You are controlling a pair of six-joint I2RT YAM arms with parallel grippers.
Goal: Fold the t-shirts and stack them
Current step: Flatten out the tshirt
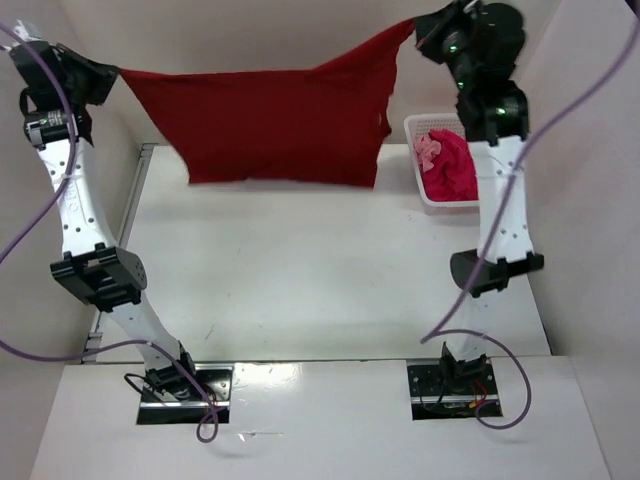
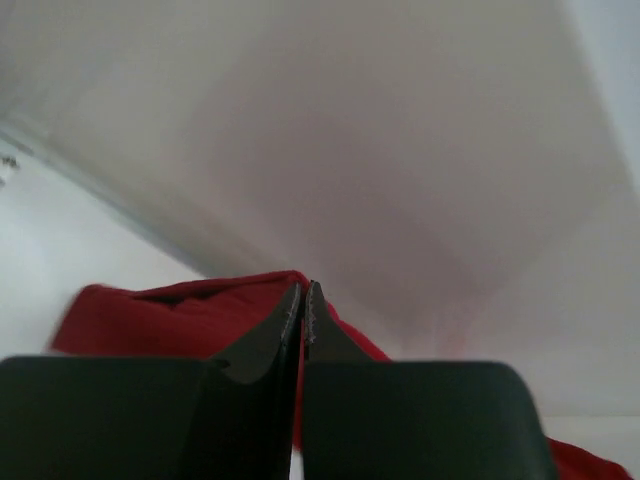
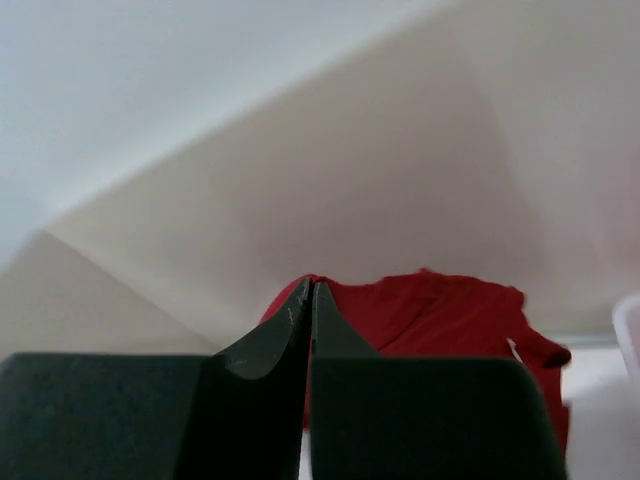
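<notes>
A dark red t-shirt [image 1: 275, 120] hangs spread in the air over the far part of the table, stretched between both arms. My left gripper [image 1: 112, 74] is shut on its left corner, and in the left wrist view the red cloth [image 2: 180, 320] shows behind the closed jaws of the left gripper [image 2: 303, 292]. High at the back right, my right gripper [image 1: 420, 25] is shut on the shirt's other corner; the right wrist view has the red shirt [image 3: 440, 315] trailing from the right gripper [image 3: 310, 290]. A magenta-pink t-shirt [image 1: 455, 168] and a light salmon one [image 1: 428, 148] lie bunched in the basket.
A white mesh basket [image 1: 418, 128] stands at the far right of the white table [image 1: 300, 270], close to the right arm. Walls close in the table at the back and both sides. Purple cables loop beside each arm.
</notes>
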